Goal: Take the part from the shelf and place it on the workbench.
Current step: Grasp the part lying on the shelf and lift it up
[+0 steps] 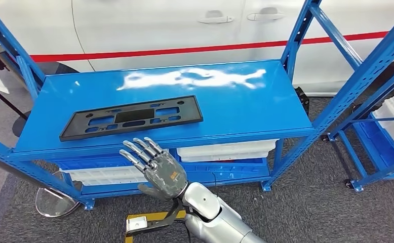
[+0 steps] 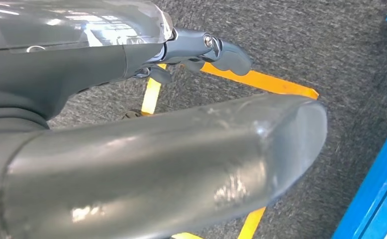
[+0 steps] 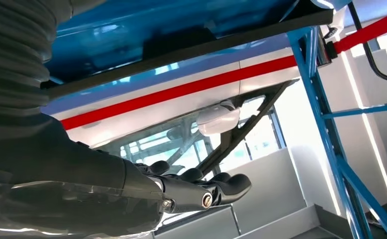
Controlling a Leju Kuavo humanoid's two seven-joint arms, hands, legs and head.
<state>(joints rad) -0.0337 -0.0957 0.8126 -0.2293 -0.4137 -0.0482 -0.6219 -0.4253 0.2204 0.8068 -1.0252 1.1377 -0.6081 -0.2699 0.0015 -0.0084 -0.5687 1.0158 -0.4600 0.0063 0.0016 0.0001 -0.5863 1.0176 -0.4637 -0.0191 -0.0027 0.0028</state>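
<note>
The part, a flat black plate (image 1: 131, 117) with several cutouts, lies on the left half of the blue shelf top (image 1: 245, 109), near its front edge. My right hand (image 1: 157, 169) is raised just in front of that edge, below the plate's right half, with its fingers spread and nothing in it. The right wrist view shows the right hand's fingers (image 3: 216, 189) stretched out, with the plate (image 3: 181, 50) as a dark strip on the blue surface. My left hand (image 2: 201, 50) hangs over the grey carpet and holds nothing.
White bins (image 1: 225, 150) sit on the lower shelf. Blue uprights (image 1: 299, 30) frame the rack, and a second blue rack (image 1: 382, 121) with white bins stands at the right. A white car (image 1: 159, 25) is behind. Yellow tape (image 2: 261, 82) marks the floor.
</note>
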